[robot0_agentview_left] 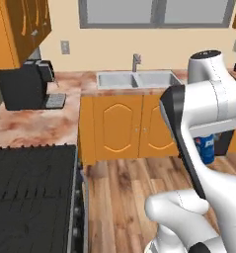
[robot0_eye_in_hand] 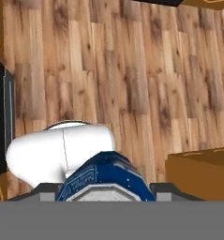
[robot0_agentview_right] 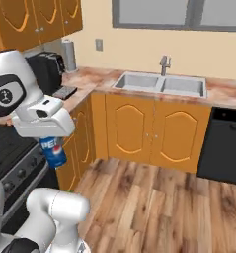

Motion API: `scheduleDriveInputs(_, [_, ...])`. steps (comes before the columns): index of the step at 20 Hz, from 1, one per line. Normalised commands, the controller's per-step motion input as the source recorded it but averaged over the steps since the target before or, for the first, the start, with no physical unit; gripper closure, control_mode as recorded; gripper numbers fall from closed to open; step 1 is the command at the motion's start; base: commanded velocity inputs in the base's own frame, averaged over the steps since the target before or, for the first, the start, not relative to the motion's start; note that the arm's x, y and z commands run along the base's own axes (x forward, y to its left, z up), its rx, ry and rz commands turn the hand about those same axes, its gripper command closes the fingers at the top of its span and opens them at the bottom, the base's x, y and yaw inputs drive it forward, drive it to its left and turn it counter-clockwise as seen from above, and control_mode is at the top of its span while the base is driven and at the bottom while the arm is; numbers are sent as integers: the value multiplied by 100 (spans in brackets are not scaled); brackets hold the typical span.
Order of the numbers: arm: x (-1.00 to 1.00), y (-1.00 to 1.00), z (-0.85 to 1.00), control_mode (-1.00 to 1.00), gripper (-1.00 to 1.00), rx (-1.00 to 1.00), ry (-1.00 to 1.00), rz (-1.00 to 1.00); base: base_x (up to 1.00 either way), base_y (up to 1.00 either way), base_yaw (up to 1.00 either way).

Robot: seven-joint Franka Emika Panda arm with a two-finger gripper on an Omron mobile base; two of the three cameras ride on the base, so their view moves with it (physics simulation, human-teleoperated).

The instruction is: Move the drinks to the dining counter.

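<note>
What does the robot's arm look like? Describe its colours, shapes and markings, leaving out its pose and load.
The arm has glossy white, rounded, tube-like links with thin seam lines. Dark bands wrap its joints, and one joint cap carries a small white symbol. The hand is a blocky white housing.

The can point(robot0_agentview_right: 54, 152) is deep blue with white lettering and a touch of red; from the hand view its blue wall point(robot0_eye_in_hand: 104, 176) is speckled with white and its top is pale grey. The counter point(robot0_agentview_left: 35, 123) is marbled reddish-brown and cream. The cabinets point(robot0_agentview_right: 154, 131) are orange, the sink point(robot0_agentview_right: 161, 84) grey, the floor point(robot0_eye_in_hand: 132, 70) streaked brown wood, the stove point(robot0_agentview_left: 30, 197) black, the dishwasher point(robot0_agentview_right: 220, 146) black.
</note>
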Motion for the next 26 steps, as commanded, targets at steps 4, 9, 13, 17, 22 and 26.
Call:
scheduleDriveInputs(4, [0, 0, 0, 100, 100, 0, 0, 0, 18, -23, -84])
scheduleDriveInputs(9, [0, 0, 0, 100, 100, 0, 0, 0, 15, -6, -87])
scheduleDriveInputs(13, [0, 0, 0, 100, 100, 0, 0, 0, 15, -3, -88])
scheduleDriveInputs(17, [0, 0, 0, 100, 100, 0, 0, 0, 23, -7, -84])
scheduleDriveInputs(22, [0, 0, 0, 100, 100, 0, 0, 0, 25, -18, -82])
scheduleDriveInputs(26, [0, 0, 0, 100, 100, 0, 0, 0, 42, -59, -68])
